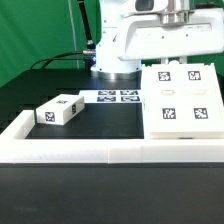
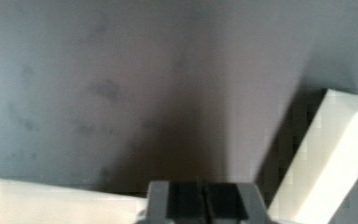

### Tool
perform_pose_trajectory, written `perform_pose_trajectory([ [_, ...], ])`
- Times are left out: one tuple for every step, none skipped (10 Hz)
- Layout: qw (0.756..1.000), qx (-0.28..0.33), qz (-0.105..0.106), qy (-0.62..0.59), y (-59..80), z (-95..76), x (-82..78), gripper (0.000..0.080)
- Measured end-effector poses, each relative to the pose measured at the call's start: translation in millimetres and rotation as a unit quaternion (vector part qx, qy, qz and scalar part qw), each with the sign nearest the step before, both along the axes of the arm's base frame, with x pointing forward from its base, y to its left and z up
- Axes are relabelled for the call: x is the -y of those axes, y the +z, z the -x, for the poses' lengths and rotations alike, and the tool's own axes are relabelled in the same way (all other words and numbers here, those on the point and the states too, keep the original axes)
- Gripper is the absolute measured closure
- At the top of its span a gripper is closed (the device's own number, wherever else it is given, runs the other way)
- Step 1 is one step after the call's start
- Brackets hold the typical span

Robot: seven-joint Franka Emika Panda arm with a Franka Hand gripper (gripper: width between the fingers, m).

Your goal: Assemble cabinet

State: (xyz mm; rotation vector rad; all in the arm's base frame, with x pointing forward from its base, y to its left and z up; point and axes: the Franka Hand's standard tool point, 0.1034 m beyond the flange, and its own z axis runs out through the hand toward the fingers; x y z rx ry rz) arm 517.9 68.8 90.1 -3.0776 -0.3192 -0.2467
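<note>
The cabinet is in loose parts on the black table (image 1: 100,125). The big cabinet body (image 1: 182,104) stands tilted up at the exterior view's right, with its broad face toward the camera and showing four small tags. It is almost as wide as it is long, and it runs steeply up from the front rim (image 1: 110,150). Its upper part is stepped a little from the lower part.

The small block (image 1: 58,111) lies well apart from it, at the exterior view's left. Its long axis runs slantwise: the near end points to the rim at the left, and the far end points toward the marker board (image 1: 118,97), which lies flat between the block and the body.

The arm (image 1: 140,40) stands behind the marker board and reaches down behind the top edge of the cabinet body, with the wrist high at the top of the picture.

In the wrist view the gripper (image 2: 206,205) looks down on the dark table. Its two fingers (image 2: 172,205) stand pressed together with only a thin dark line between them, and they hold nothing. A slanted white panel (image 2: 327,150) rises on one side of them and a white corner piece (image 2: 43,202) lies on the other side. Both are apart from the fingers; I cannot tell which cabinet parts they are.
</note>
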Motion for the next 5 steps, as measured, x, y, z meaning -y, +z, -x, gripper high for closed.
perform_pose_trajectory([
  [1.0,-0.007,-0.001,0.001,6.6,-3.9,-1.5,0.0796],
  [1.0,-0.01,0.0,0.001,2.8,-0.6,-1.2,0.0796],
  [1.0,-0.011,0.0,0.001,1.8,0.1,-1.1,0.0796],
  [1.0,-0.011,0.0,0.001,1.7,0.1,-1.1,0.0796],
  [1.0,-0.012,0.0,0.002,0.7,0.5,-0.5,0.0796],
])
